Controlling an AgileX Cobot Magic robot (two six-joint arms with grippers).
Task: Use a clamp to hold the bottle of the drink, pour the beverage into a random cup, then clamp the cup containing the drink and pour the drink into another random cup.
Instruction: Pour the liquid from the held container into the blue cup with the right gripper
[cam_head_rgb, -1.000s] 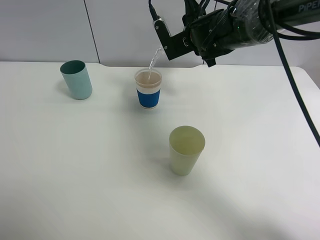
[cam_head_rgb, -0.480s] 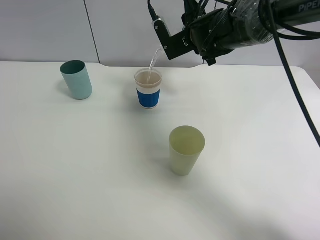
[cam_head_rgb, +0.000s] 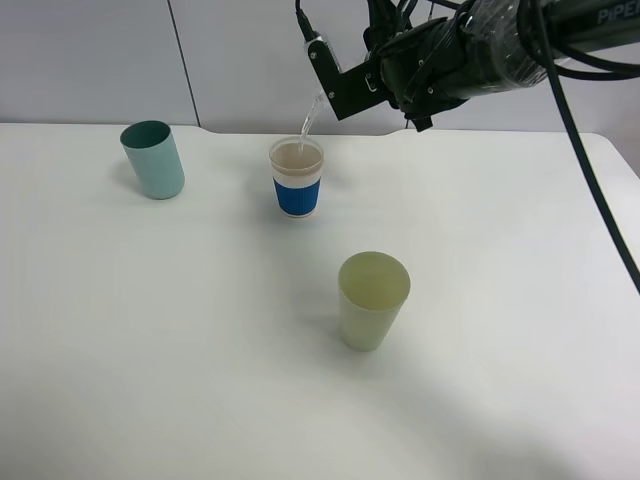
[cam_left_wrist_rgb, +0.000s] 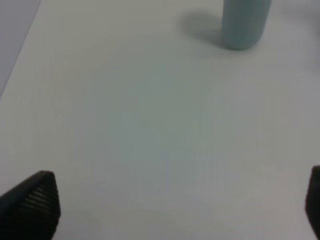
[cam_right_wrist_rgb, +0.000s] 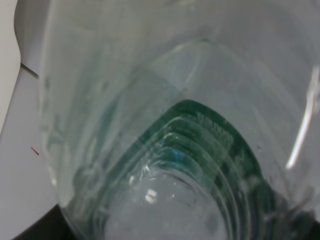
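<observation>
High over the back of the table, my right gripper (cam_head_rgb: 334, 82) is shut on the bottle (cam_right_wrist_rgb: 175, 150), which is tipped mouth-down to the left. A thin stream of clear beverage (cam_head_rgb: 307, 126) falls from it into the white cup with the blue sleeve (cam_head_rgb: 297, 190), where liquid shows near the rim. The pale yellow-green cup (cam_head_rgb: 371, 300) stands upright in front, untouched. In the right wrist view the clear ridged bottle and its green label fill the frame. My left gripper (cam_left_wrist_rgb: 170, 210) is open high over bare table, with nothing between its fingertips (cam_left_wrist_rgb: 32, 205).
A teal cup (cam_head_rgb: 154, 160) stands upright at the back left, also seen as the teal cup (cam_left_wrist_rgb: 245, 22) ahead of the left gripper. The white table's (cam_head_rgb: 150, 350) back edge meets a grey wall. Black cables trail from the right arm (cam_head_rgb: 500, 50).
The stream keeps running into the blue-sleeved cup. The right gripper with the bottle has barely shifted. The cups have not moved.
</observation>
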